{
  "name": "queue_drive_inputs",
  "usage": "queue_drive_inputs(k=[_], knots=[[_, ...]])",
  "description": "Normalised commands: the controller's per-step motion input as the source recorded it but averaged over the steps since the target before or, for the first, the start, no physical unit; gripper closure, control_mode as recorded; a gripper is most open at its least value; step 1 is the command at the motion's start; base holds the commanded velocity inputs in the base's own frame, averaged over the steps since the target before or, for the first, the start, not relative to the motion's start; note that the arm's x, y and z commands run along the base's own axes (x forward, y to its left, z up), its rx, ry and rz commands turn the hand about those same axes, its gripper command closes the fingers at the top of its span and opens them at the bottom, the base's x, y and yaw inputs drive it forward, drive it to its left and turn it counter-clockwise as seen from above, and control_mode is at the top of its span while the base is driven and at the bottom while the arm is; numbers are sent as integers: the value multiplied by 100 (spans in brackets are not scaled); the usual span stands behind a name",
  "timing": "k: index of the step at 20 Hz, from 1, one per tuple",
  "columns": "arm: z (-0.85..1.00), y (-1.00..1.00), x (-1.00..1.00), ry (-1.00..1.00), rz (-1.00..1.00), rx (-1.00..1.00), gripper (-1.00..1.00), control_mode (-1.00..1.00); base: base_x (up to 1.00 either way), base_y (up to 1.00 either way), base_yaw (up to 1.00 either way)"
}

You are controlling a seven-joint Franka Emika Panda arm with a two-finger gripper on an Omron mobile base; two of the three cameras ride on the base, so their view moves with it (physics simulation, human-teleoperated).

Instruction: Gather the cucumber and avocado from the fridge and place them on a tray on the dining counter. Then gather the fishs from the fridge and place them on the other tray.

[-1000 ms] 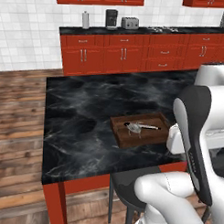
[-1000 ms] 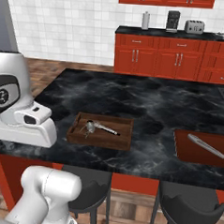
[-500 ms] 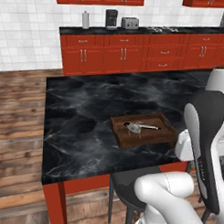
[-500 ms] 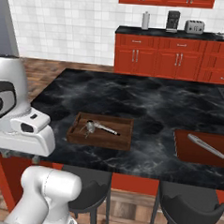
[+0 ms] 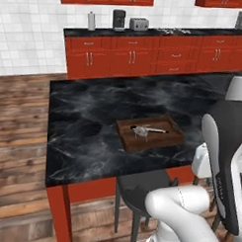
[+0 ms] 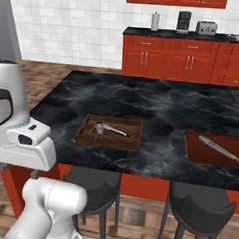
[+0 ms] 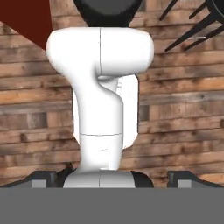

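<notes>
Where the black marble bench [image 5: 88,117] juts out over the plank floor [image 5: 20,104], a brown wooden tray [image 5: 150,133] sits near its front edge, and in it lies a small silvery utensil [image 5: 145,131], lengthways, with its fatter end toward the left of the left base view. From the right base view the same tray [image 6: 109,133] is on the left half of the bench [image 6: 142,103], the utensil [image 6: 109,129] lying slantwise inside it. Well apart from it, further right along the front edge, a second, redder tray [image 6: 199,151] holds another long thin utensil [image 6: 219,148], also on the slant. I cannot spot a cucumber or an avocado on either tray.

Two dark stools [image 6: 94,190] stand tucked under the front of the bench, one below each tray. Against the far tiled wall runs a row of red cabinets [image 5: 130,56] with a dark top, carrying a pale canister [image 5: 91,20], a black coffee machine [image 5: 119,18] and a toaster [image 5: 139,24].

The arm is folded low in front of the bench, its white elbow close to the cameras. In the hand view the pincer [image 7: 112,179] points down at the wooden floor [image 7: 183,113], its two dark fingertips [image 7: 46,178] set far apart at the bottom corners, spread wide with nothing between them.
</notes>
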Motion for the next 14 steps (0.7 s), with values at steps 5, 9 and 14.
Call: queue_drive_inputs(k=[5,9,14], knots=[[0,0,0,0,0,0,-100,100,-100,0,37],[0,0,0,0,0,0,-100,100,-70,14,75],[0,0,0,0,0,0,-100,100,-34,10,97]])
